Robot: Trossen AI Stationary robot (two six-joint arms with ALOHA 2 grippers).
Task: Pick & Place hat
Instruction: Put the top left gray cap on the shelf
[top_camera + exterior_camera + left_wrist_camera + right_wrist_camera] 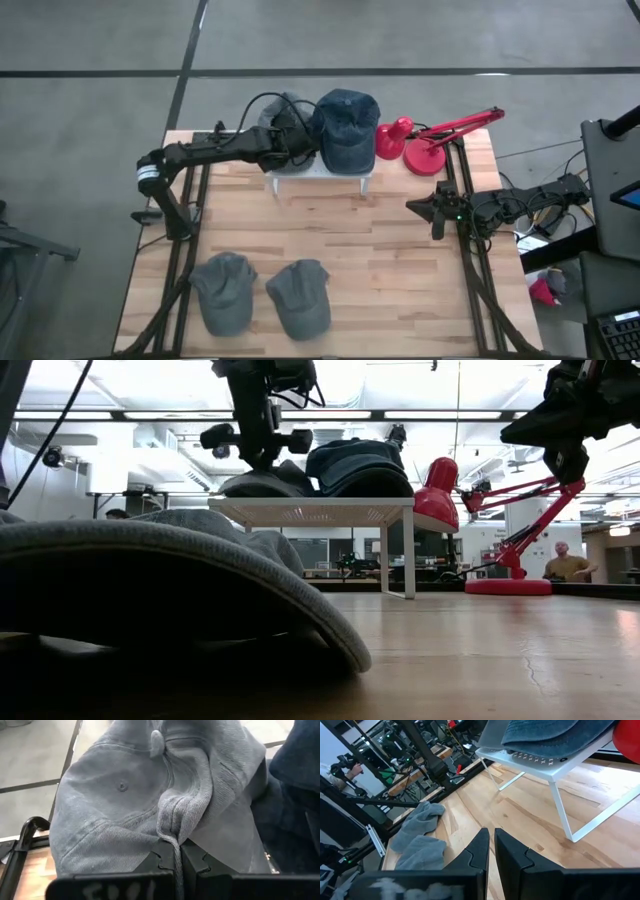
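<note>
- The left gripper [290,140] is at the far side of the table [400,260], over the left part of a small white stand [320,172].
- Its fingers [161,860] are pinched together on a fold of a grey hat [150,795], holding the cloth right at the tips.
- The grey hat lies on the stand under the gripper; in the low view it [265,483] rests flat on the stand's top [315,510] beneath the gripper [262,455].
- Just to the right of the left gripper a dark blue hat [346,128] sits on the same stand, touching the grey one.
- Beyond the blue hat, farther right, stands a red desk lamp [425,145].
- Two more grey hats [224,290] [300,297] lie on the table's near edge, well apart from the left gripper.
- The right gripper [422,206] waits near the table's right edge, its fingers [480,850] nearly closed with only a narrow slit between them and nothing held.
- White marks show on both wrist housings, but they are too blurred to read.
- A person [566,563] shows in the room behind the table.
</note>
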